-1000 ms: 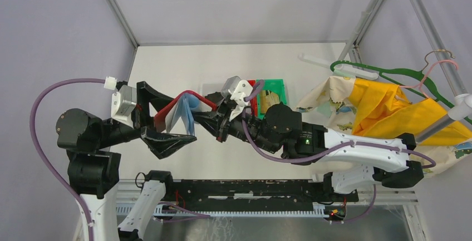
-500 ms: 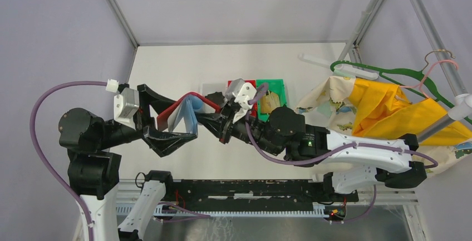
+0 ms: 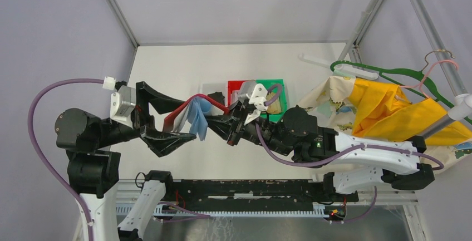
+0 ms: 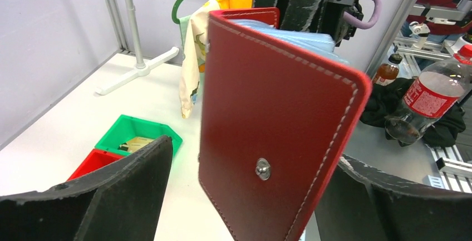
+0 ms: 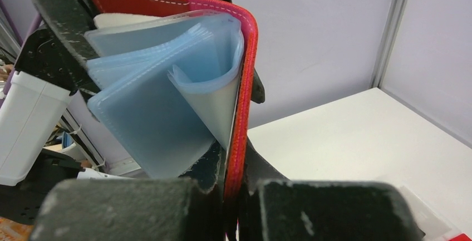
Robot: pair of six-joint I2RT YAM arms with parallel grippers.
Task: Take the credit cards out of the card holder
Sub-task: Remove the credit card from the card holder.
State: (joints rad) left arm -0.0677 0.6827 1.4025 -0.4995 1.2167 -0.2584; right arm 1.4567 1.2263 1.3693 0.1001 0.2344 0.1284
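**Item 1. Left gripper** (image 3: 190,121): the jaws are spread wide and released. One finger stands on each side of the card holder. In the wrist view, a strip of table shows between one finger and the red cover.

**Item 2. Right gripper** (image 5: 236,188): the jaws are clenched, pinching one edge of the holder's red cover between the two pads.

**Item 3. Card holder** (image 4: 267,113): a red folding wallet with pale stitching, held up off the table. It is open and stands between the left jaws, with its far cover caught in the right jaws. The outer face, which carries a small metal snap stud (image 4: 263,168), is turned toward the left wrist.

**Item 4. Pocket leaves** (image 5: 150,113): pale blue, fanned out from the spine, and hanging loose on the open side, toward the right jaws.

**Item 5. Red bin** (image 3: 234,85): on the table just beyond the right jaws.

**Item 6. Green bin** (image 4: 119,129): touching the red bin on the side away from the left jaws.

**Item 7. Tan card** (image 4: 135,142): lies flat inside the green bin, apart from the holder.

**Item 8. Yellow cloth** (image 3: 389,104) and **green hanger** (image 3: 378,74): well beyond the right jaws, at the table's far right.
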